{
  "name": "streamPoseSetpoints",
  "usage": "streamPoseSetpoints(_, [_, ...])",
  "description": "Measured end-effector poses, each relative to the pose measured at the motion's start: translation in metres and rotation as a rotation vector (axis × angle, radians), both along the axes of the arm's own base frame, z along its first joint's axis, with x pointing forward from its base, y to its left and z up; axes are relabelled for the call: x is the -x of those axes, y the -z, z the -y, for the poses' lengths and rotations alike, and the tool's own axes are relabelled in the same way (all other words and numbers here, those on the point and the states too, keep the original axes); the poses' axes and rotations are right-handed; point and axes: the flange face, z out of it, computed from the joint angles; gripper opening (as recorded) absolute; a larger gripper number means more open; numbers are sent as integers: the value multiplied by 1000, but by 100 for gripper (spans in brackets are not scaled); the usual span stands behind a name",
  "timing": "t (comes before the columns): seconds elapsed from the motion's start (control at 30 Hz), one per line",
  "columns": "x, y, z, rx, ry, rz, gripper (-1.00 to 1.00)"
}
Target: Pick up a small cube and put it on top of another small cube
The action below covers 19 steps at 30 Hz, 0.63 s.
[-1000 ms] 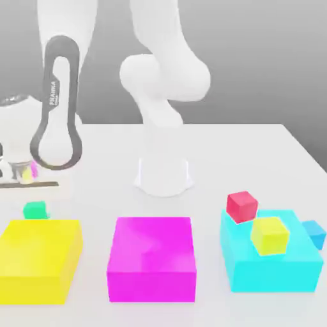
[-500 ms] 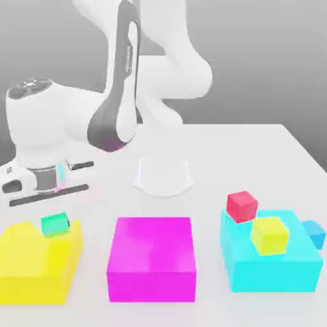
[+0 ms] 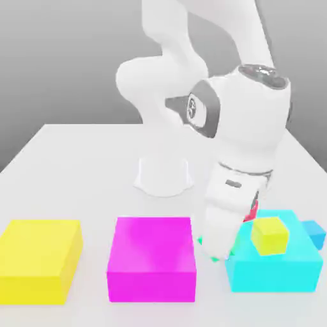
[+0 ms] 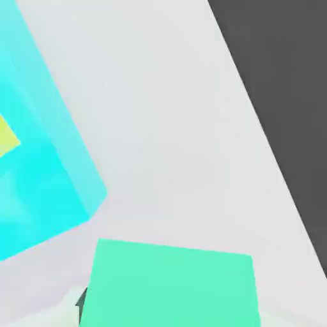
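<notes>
White tabletop (image 3: 76,166), plain grey backdrop (image 3: 64,57), dark floor (image 4: 287,76) perhaps

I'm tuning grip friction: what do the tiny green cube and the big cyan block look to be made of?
The tiny green cube looks like smooth matte plastic: one flat, even colour, no grain or glare. The big cyan block looks like similar plastic with a slight sheen, shown by soft pale patches. As simulator renders, neither settles the material.

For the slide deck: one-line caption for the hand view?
Claw shut on the green cube, carried over the table beside the cyan block.
</notes>
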Motion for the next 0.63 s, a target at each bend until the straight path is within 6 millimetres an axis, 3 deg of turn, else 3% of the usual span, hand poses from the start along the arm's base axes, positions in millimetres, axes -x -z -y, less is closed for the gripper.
streamPoseSetpoints(0.07, [21, -3, -47, 6, -92, 2, -100])
streamPoseSetpoints(0.17, [80, 1, -122, 1, -272, -15, -100])
streamPoseSetpoints(0.3, [151, 13, -168, -45, -438, -50, -100])
streamPoseSetpoints(0.33, [161, 16, -169, -65, -457, -56, -100])
streamPoseSetpoints(0.4, [154, 31, -159, -85, -437, -58, -100])
streamPoseSetpoints(0.53, [155, 77, -158, -90, -436, -59, -100])
streamPoseSetpoints(0.57, [155, 83, -157, -90, -437, -59, 100])
streamPoseSetpoints(0.63, [155, 83, -157, -90, -437, -59, 100])
